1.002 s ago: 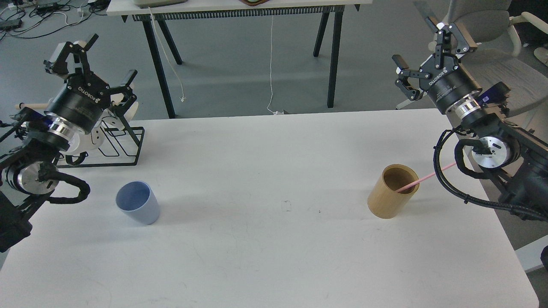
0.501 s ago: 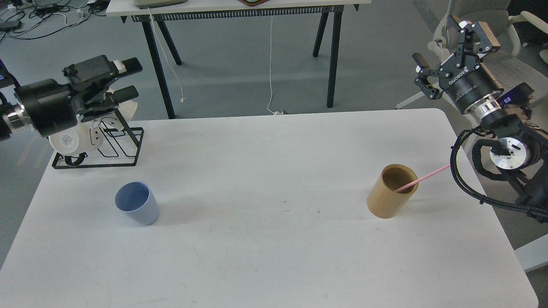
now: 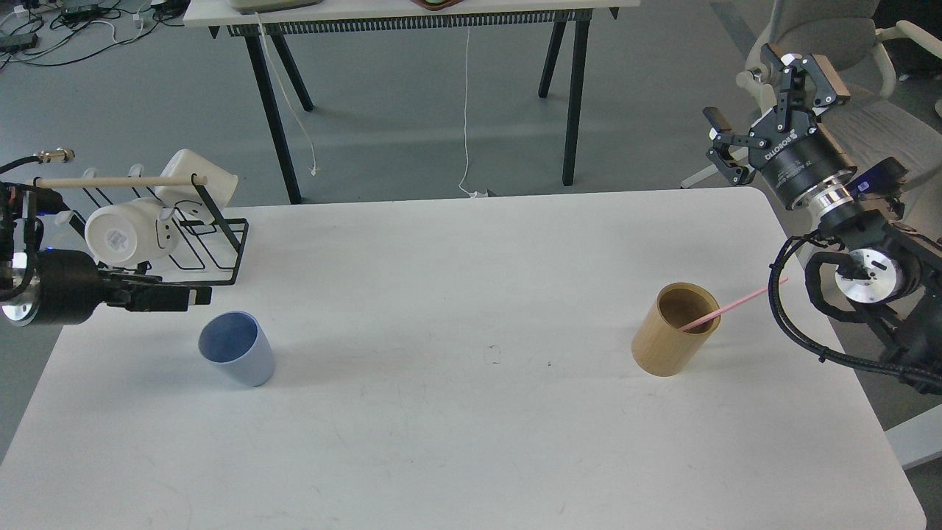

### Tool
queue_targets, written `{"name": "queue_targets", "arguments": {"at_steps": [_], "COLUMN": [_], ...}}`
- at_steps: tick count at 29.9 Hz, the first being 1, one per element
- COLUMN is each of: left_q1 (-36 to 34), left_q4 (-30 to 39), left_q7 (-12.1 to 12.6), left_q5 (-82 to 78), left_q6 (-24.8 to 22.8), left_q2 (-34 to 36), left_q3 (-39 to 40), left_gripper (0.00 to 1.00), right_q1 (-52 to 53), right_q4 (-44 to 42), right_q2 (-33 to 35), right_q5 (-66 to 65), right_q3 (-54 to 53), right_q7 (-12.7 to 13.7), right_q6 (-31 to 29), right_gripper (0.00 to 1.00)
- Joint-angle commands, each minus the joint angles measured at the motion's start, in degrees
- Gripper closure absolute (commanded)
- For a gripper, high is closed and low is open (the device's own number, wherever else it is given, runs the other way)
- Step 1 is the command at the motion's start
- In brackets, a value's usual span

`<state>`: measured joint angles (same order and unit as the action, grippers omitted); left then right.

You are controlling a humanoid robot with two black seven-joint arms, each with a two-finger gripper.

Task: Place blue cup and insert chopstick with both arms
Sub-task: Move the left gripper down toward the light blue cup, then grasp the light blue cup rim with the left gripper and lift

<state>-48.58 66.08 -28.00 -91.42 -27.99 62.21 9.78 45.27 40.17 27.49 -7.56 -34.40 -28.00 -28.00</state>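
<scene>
Black and pointing steeply down, the left gripper hovers just above-left of the blue cup on the desk, its finger gap unreadable. Right gripper hangs spread, well above the pink chopstick leaning in the wooden holder.

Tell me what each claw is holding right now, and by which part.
Nothing is held. The left claw sits just above and left of the blue cup, not touching it. The right claw is open in the air, far from the chopstick.
</scene>
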Motion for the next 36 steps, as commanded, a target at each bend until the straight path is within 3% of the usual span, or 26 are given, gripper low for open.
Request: {"name": "queue_targets", "arguments": {"at_steps": [1, 13, 23, 32, 35, 36], "left_q1": [0.24, 2.26, 4.20, 5.87, 6.13, 6.13], "left_q4": [-4.98, -10.79, -10.88, -10.88, -10.88, -10.88], "left_q7": [0.00, 0.00, 0.00, 0.00, 0.00, 0.00], "left_q5": [-2.52, -6.04, -6.58, -6.14, -6.14, -6.05], "left_q6": [-0.01, -0.01, -0.01, -0.01, 1.26, 1.97], "left_q2": [-4.19, -9.38, -10.18, -10.00, -10.00, -9.91], "left_q3": [-0.11, -0.11, 0.15, 0.33, 0.33, 0.33], "left_gripper": [0.00, 0.02, 0.06, 0.42, 0.59, 0.71], "right_q1": [0.00, -0.70, -0.79, -0.88, -0.97, -0.97], "right_q4": [0.00, -0.18, -0.27, -0.27, -0.27, -0.27], "right_q2": [0.02, 0.37, 0.37, 0.64, 0.64, 0.72], "right_q5": [0.00, 0.00, 0.00, 0.00, 0.00, 0.00], "right_q3": [0.04, 0.04, 0.13, 0.04, 0.04, 0.13], "right_q7": [0.00, 0.00, 0.00, 0.00, 0.00, 0.00], "right_q6": [0.00, 0.00, 0.00, 0.00, 0.00, 0.00], "right_gripper": [0.01, 0.01, 0.01, 0.01, 0.01, 0.01]}}
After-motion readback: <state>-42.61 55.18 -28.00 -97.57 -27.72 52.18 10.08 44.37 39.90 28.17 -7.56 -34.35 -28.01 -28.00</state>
